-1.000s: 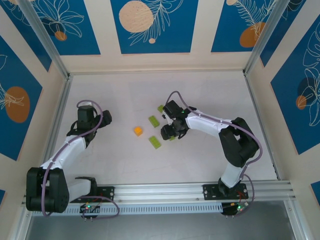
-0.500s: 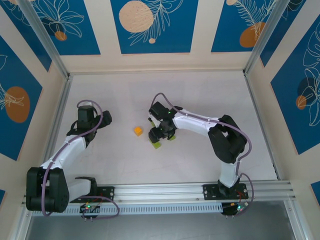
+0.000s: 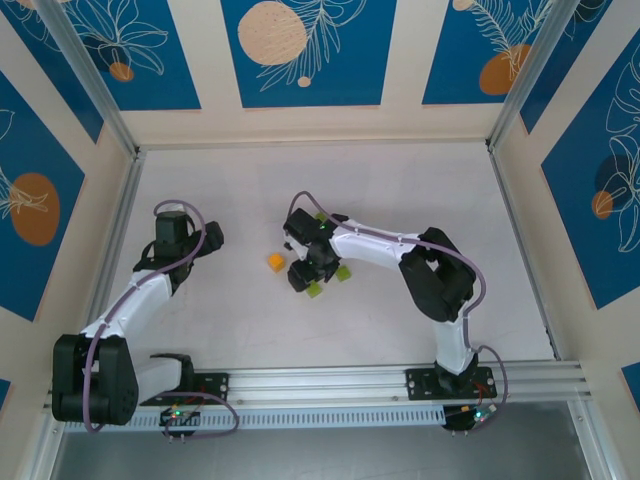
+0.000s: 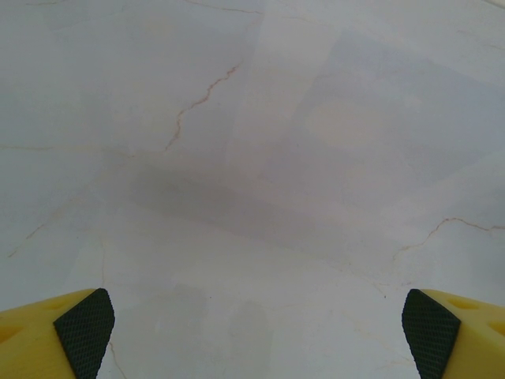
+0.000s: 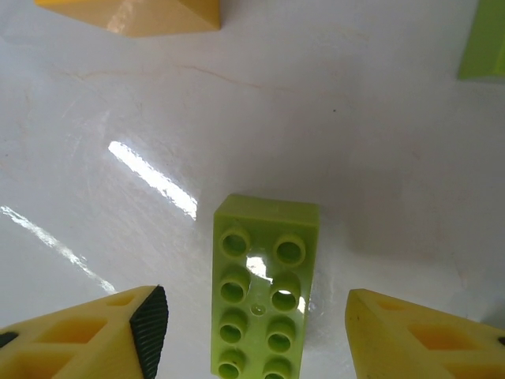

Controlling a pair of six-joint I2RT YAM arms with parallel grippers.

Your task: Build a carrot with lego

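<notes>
A lime-green two-by-four lego brick (image 5: 264, 292) lies studs up on the table between the fingers of my right gripper (image 5: 252, 316). The jaws are open, with a gap on each side of the brick. Just beyond it are the orange brick (image 5: 134, 16) and the edge of another green brick (image 5: 483, 39). From above, the right gripper (image 3: 304, 272) hangs over the green brick (image 3: 315, 289), with the orange brick (image 3: 275, 262) to its left. My left gripper (image 3: 205, 240) is open over bare table, far left of the bricks; its fingertips (image 4: 83, 328) stand wide apart.
A square green brick (image 3: 343, 272) lies just right of the right gripper, and another green one (image 3: 319, 216) peeks out behind the right forearm. Tall walls (image 3: 310, 140) enclose the white table at the back and sides. There is free room at the back and at the right.
My right arm has swung left from the green bricks to over the long brick by the orange one, and its jaws have narrowed slightly. The left arm has not moved.
</notes>
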